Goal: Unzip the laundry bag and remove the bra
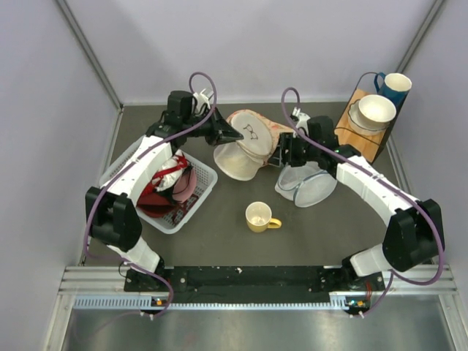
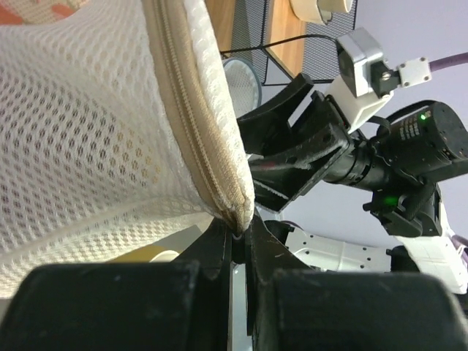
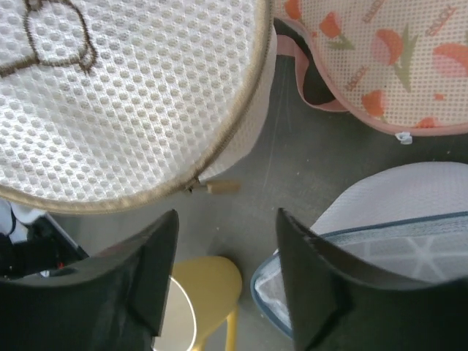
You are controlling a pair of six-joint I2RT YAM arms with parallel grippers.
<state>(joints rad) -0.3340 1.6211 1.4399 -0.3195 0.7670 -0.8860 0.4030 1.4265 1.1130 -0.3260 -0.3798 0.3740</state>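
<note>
The laundry bag [image 1: 240,155] is a cream mesh dome with a black mark on top, tipped up at mid-table. My left gripper [image 1: 231,136] is shut on its zippered rim; in the left wrist view the rim seam [image 2: 219,175] runs down into the pinched fingertips of the left gripper [image 2: 238,228]. My right gripper [image 1: 286,156] is open just to the right of the bag. In the right wrist view the right gripper [image 3: 227,252] holds nothing, and the tan zipper pull [image 3: 217,187] sticks out from the bag [image 3: 124,95] just beyond its fingertips. The bra is in the white basket on the left.
A bluish-grey mesh pouch [image 1: 307,186] lies under the right gripper, and a pink patterned pouch [image 3: 380,66] lies behind the bag. A yellow mug [image 1: 259,217] stands in front. A white basket [image 1: 205,191] of red garments stands left. A wooden rack [image 1: 358,135] with bowls and a blue mug stands back right.
</note>
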